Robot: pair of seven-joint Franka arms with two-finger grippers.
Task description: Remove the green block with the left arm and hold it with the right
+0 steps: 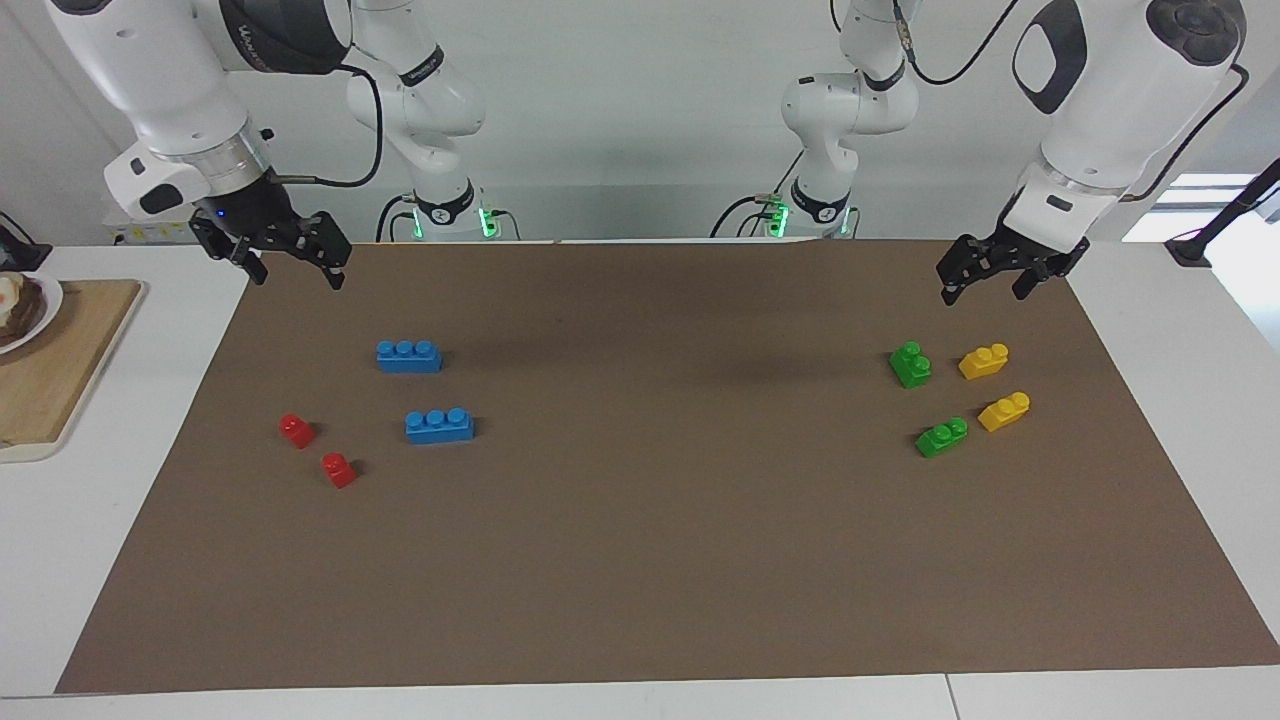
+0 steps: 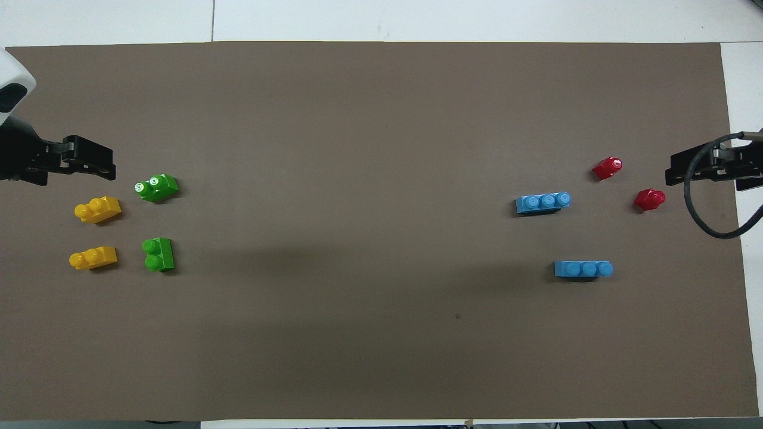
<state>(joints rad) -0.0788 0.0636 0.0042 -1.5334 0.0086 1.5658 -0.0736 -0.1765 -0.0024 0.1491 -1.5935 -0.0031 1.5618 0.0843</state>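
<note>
Two green blocks (image 1: 910,364) (image 1: 941,437) lie on the table (image 1: 640,560) beside two yellow blocks (image 1: 984,361), at the left arm's end. The left end effector (image 1: 985,283) hangs open and empty at about one o'clock from the nearer green block in the facing view. The right end effector (image 1: 295,270) waits open and empty over the other end.

No text, label, number or sign can be read here. Pale lettering runs along the dark band on the right arm's (image 1: 285,35) upper joint, and another band on the same arm's column (image 1: 420,70) bears markings, but none of it can be made out.
</note>
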